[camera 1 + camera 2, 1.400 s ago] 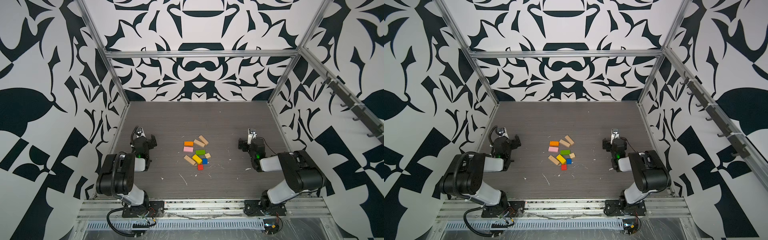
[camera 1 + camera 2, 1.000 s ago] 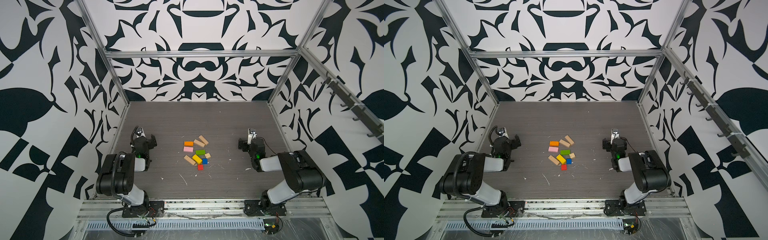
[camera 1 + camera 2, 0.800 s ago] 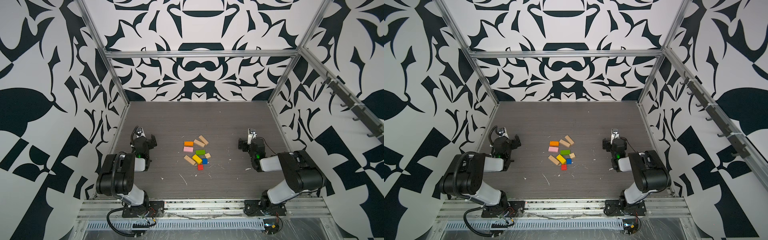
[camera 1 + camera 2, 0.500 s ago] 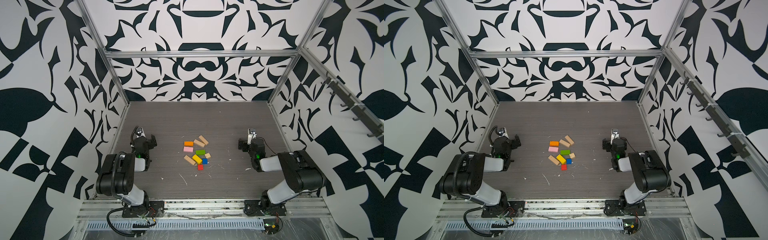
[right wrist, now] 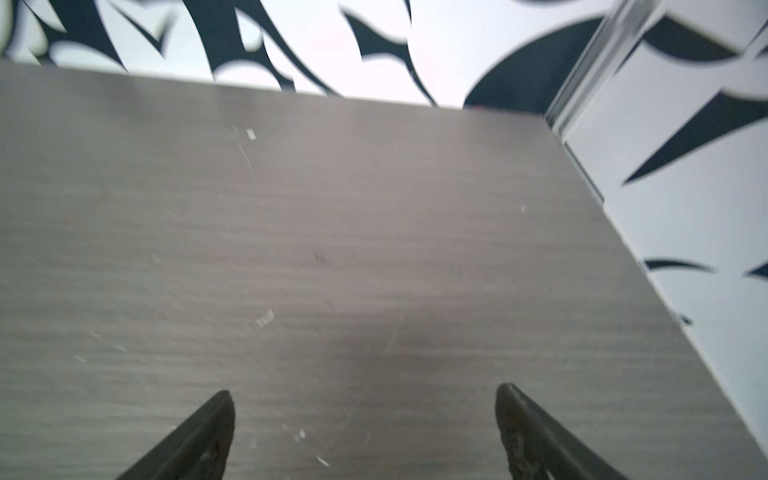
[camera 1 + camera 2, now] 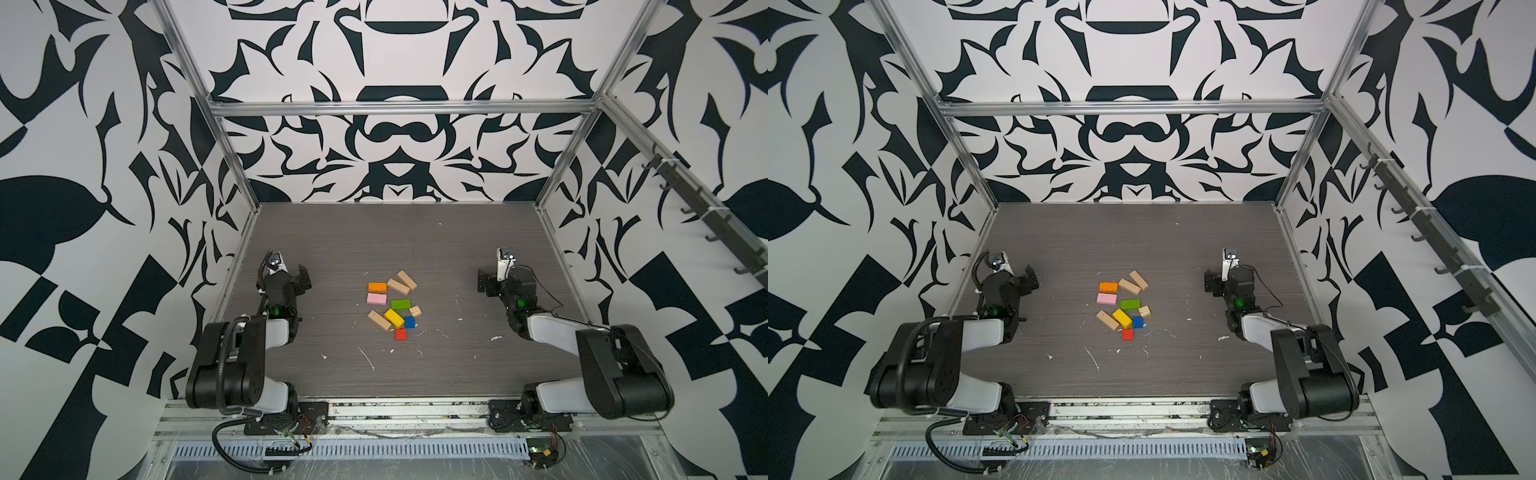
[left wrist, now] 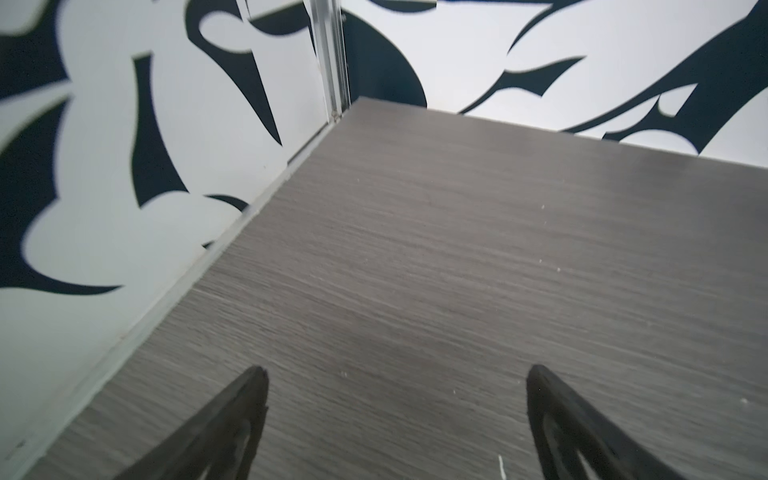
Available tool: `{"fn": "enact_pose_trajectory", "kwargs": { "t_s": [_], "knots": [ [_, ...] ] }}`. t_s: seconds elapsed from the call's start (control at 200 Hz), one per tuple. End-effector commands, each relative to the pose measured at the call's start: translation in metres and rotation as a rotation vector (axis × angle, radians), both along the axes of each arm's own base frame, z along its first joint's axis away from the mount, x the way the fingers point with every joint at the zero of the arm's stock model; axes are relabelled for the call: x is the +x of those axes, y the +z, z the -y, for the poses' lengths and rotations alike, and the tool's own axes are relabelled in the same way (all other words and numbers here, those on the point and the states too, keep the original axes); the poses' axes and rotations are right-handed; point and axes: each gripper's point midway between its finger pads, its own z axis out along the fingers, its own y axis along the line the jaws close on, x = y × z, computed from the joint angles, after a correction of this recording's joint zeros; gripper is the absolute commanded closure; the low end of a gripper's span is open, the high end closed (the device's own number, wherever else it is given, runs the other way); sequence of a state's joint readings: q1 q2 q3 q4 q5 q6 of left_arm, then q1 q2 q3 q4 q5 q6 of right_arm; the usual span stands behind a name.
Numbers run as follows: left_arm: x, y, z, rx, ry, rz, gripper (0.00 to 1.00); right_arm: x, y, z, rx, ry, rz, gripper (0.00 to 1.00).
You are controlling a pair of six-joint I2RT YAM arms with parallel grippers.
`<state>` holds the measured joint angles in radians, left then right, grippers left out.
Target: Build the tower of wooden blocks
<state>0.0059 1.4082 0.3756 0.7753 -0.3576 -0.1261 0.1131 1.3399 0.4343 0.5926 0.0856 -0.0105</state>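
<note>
No tower has been started: all 10 wood blocks point(image 6: 1122, 318) are seen lying loose and flat on the grey table point(image 6: 415, 386), with none stacked. Nearest in both top views lies the red square point(image 6: 400, 334). Behind it the blue square point(image 6: 409, 322), the yellow rectangle point(image 6: 394, 318) and 1 tan bar point(image 6: 379, 320) are grouped close together. Next come the plain cube point(image 6: 415, 311) and the green rectangle point(image 6: 400, 304), then the pink rectangle point(image 6: 376, 298). Farthest are the orange rectangle point(image 6: 377, 287) and 2 more tan bars point(image 6: 397, 286) side by side. Level with that far row and well apart from the cluster, the left gripper point(image 6: 301, 280) and the right gripper point(image 6: 483, 284) are positioned low at either side. Each claw is spread wide and empty, as both wrist views show. The whole build is judged left to do.
</note>
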Motion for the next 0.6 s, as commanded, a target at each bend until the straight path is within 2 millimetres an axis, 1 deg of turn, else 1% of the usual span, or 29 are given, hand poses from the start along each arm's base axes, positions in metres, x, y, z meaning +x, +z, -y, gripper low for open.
{"fn": "enact_pose_trajectory", "kwargs": {
  "t_s": [0.0,0.02,0.045,0.095,0.13,0.14,0.15,0.19,0.25,0.335,0.385,0.42,0.43,0.44,0.515,0.595],
  "knots": [
    [-0.004,0.019,-0.015,-0.014,0.14,-0.054,0.0,-0.001,0.016,-0.019,0.052,0.065,-0.057,0.0],
    [-0.005,0.02,-0.015,-0.028,0.152,-0.071,0.0,-0.002,0.015,-0.022,0.062,0.069,-0.077,0.0],
    [-0.004,0.025,-0.015,-0.046,0.161,-0.084,0.01,0.0,0.023,-0.025,0.082,0.071,-0.083,0.0],
    [-0.004,0.032,-0.012,-0.081,0.17,-0.109,0.0,0.0,0.027,-0.032,0.119,0.074,-0.127,0.0],
    [-0.004,0.032,-0.008,-0.104,0.174,-0.131,0.01,0.001,0.031,-0.037,0.139,0.075,-0.157,0.0],
    [-0.005,0.041,-0.007,-0.116,0.173,-0.109,0.01,0.0,0.032,-0.038,0.142,0.072,-0.166,0.0],
    [-0.005,0.045,-0.005,-0.126,0.171,-0.103,0.0,0.001,0.033,-0.038,0.146,0.065,-0.172,0.0],
    [-0.005,0.05,-0.001,-0.172,0.168,-0.096,0.01,0.0,0.035,-0.041,0.15,0.043,-0.206,0.0],
    [-0.004,0.052,0.008,-0.247,0.147,-0.103,0.0,-0.001,0.039,-0.045,0.139,0.018,-0.239,0.0],
    [-0.005,0.048,0.014,-0.353,0.175,-0.16,0.01,-0.005,0.039,-0.04,0.143,-0.081,-0.321,0.0],
    [-0.002,0.047,0.026,-0.386,0.127,-0.212,0.0,-0.009,0.036,-0.046,0.157,-0.084,-0.377,0.0],
    [0.001,0.053,0.037,-0.402,0.077,-0.224,0.0,-0.013,0.034,-0.051,0.161,-0.075,-0.408,0.0],
    [0.003,0.045,0.04,-0.4,0.07,-0.253,0.01,-0.013,0.034,-0.052,0.161,-0.072,-0.415,0.0],
    [0.004,0.043,0.043,-0.398,0.058,-0.265,0.0,-0.014,0.033,-0.054,0.161,-0.069,-0.42,0.0],
    [0.008,0.048,0.067,-0.365,-0.03,-0.291,0.0,-0.023,0.031,-0.062,0.167,-0.062,-0.448,0.0],
    [0.012,0.053,0.093,-0.363,-0.118,-0.308,0.0,-0.033,0.028,-0.072,0.22,-0.033,-0.482,0.0]
  ]
}}
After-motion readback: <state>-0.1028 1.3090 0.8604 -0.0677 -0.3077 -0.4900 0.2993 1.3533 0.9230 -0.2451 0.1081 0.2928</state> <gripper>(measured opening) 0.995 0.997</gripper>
